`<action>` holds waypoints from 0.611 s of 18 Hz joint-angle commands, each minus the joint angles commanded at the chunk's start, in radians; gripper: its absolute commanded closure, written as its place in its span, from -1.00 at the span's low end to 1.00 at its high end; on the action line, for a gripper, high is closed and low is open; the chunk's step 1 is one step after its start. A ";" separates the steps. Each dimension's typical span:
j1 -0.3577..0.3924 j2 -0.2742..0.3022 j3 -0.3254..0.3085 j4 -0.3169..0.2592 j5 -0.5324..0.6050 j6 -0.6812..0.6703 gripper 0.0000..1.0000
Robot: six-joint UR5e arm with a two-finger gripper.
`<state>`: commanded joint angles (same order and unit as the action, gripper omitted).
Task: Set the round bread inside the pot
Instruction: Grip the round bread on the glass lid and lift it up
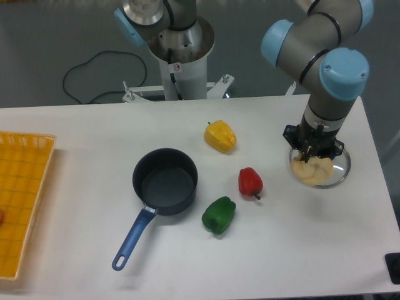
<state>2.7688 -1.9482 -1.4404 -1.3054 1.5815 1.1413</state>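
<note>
My gripper [310,156] is at the pale lumpy round bread [312,171] over the glass lid [337,175] — can't tell if it's pinching; a weak hold drops it before the dark blue pot [165,182].

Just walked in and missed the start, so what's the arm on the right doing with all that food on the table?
The arm has its end effector lowered over the round bread, which is at a glass lid at the right side of the table. Whether it has gripped the bread cannot be told. The pot sits empty near the middle, with yellow, red and green peppers lying between it and the bread.
</note>
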 joint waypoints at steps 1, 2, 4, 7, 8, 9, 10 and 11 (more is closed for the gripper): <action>0.003 0.005 0.000 0.000 0.000 0.002 1.00; 0.005 0.005 0.000 -0.002 -0.002 0.002 1.00; 0.003 0.006 -0.012 0.000 0.000 0.002 1.00; 0.005 0.018 -0.051 0.012 -0.002 0.003 1.00; 0.003 0.026 -0.055 0.014 -0.002 0.003 1.00; 0.003 0.028 -0.057 0.014 -0.002 0.003 1.00; 0.003 0.028 -0.058 0.014 -0.002 0.003 1.00; 0.003 0.028 -0.064 0.014 -0.002 0.003 1.00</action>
<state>2.7719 -1.9205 -1.5048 -1.2916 1.5800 1.1443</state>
